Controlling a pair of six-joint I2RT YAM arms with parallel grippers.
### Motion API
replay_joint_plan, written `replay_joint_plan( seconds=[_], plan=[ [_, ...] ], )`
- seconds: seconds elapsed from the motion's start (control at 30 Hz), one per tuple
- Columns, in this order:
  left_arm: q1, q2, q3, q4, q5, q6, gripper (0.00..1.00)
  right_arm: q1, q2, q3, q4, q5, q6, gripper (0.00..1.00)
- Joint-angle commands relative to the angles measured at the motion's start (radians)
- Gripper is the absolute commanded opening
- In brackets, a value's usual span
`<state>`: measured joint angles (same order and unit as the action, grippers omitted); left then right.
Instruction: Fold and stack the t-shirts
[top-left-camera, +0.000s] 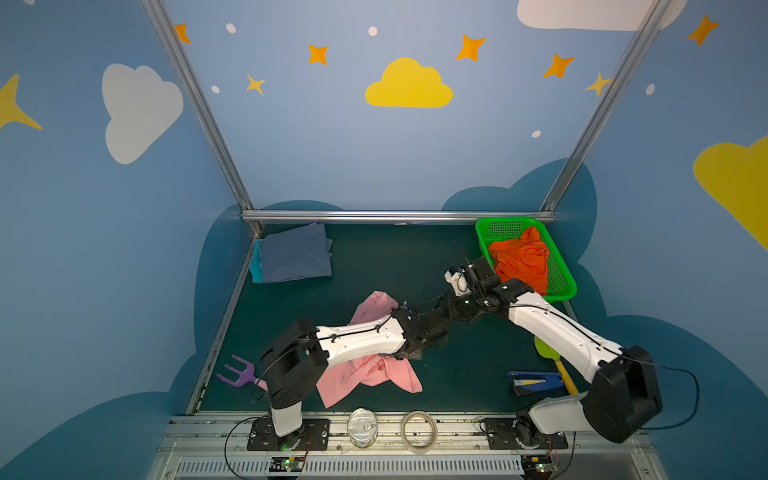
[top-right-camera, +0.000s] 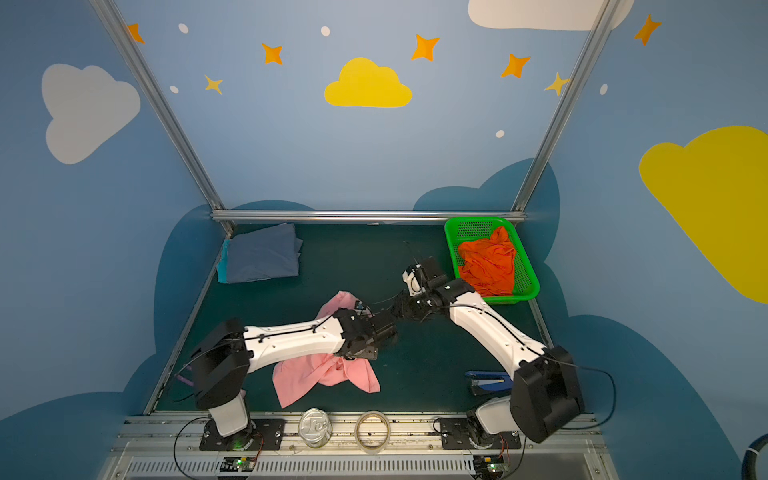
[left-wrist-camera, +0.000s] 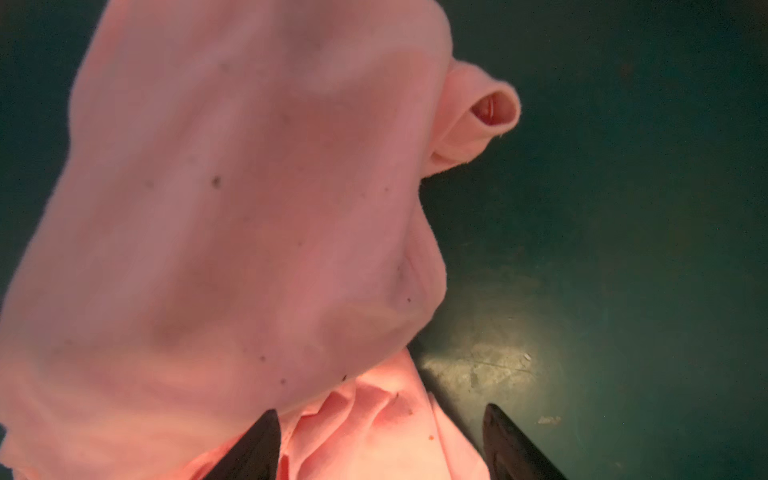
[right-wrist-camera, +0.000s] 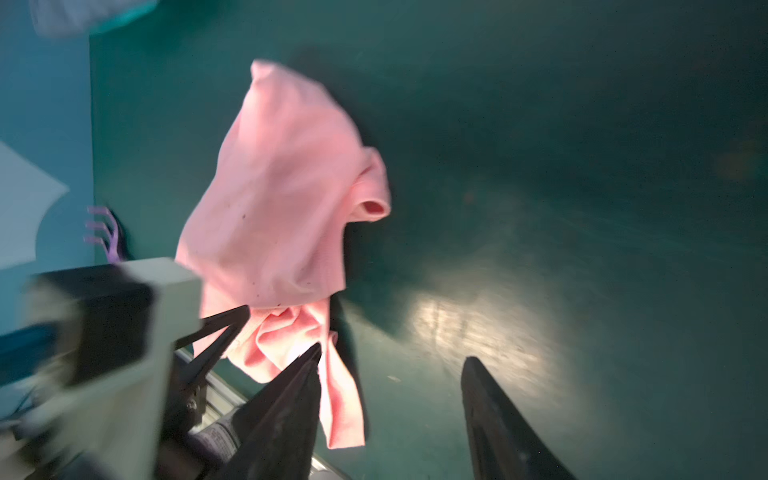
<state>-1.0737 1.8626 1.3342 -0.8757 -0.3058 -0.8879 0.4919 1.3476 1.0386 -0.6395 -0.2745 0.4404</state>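
Pink t-shirt (top-left-camera: 365, 374) lies crumpled mid desk (top-left-camera: 395, 270) under left arm (top-left-camera: 357, 338); left gripper (left-wrist-camera: 381, 409) spread astride a bunched fold, right gripper (right-wrist-camera: 393, 351) spread over bare desk beside it, both likely readying to pull it flat.

Crumpled pink tee (top-left-camera: 368, 376), perhaps partly lifted, lies centrally.

Blue walls (top-left-camera: 332, 158), clouds (top-left-camera: 409, 85), stars (top-left-camera: 318, 54); aluminium frame (top-left-camera: 395, 216); green mat (top-left-camera: 395, 257), seemingly scuffed.

Pink t-shirt (left-wrist-camera: 232, 208), green tabletop (left-wrist-camera: 623, 208)
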Motion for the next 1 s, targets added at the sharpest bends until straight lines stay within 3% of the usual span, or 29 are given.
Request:
replay_joint_plan(
  seconds=[0.0,0.2,0.3,0.33,0.37,0.4,0.5,0.6,0.73,0.8,0.97],
  plan=[
    [-0.001,0.083,0.080,-0.093,-0.057,0.003,0.79,-0.058,-0.096,-0.077,-0.033,-0.023,0.012,0.52],
    [0.007,0.258,0.237,-0.223,-0.143,-0.029,0.87,-0.110,-0.293,-0.187,-0.036,0.058,-0.006,0.55],
    [0.019,0.303,0.255,-0.225,-0.116,-0.025,0.87,-0.115,-0.394,-0.250,0.011,0.107,0.013,0.57],
    [0.021,0.309,0.251,-0.216,-0.105,-0.022,0.82,-0.116,-0.428,-0.274,0.038,0.114,0.008,0.57],
    [0.026,0.311,0.243,-0.203,-0.090,-0.018,0.65,-0.115,-0.466,-0.302,0.068,0.121,0.005,0.59],
    [0.035,0.310,0.234,-0.197,-0.081,-0.022,0.42,-0.117,-0.503,-0.325,0.091,0.127,0.007,0.61],
    [0.068,0.285,0.232,-0.195,-0.052,-0.003,0.05,-0.121,-0.586,-0.349,0.091,0.157,0.009,0.65],
    [0.096,0.239,0.315,-0.264,-0.101,0.059,0.04,-0.124,-0.613,-0.342,0.078,0.164,-0.004,0.68],
    [0.132,0.177,0.589,-0.373,-0.133,0.196,0.04,-0.126,-0.560,-0.294,0.061,0.143,-0.020,0.66],
    [0.153,0.154,0.780,-0.409,-0.087,0.273,0.04,-0.125,-0.526,-0.270,0.065,0.143,-0.018,0.65],
    [0.181,0.152,1.261,-0.494,0.087,0.333,0.04,-0.126,-0.505,-0.237,0.107,0.183,-0.017,0.64]
  ],
)
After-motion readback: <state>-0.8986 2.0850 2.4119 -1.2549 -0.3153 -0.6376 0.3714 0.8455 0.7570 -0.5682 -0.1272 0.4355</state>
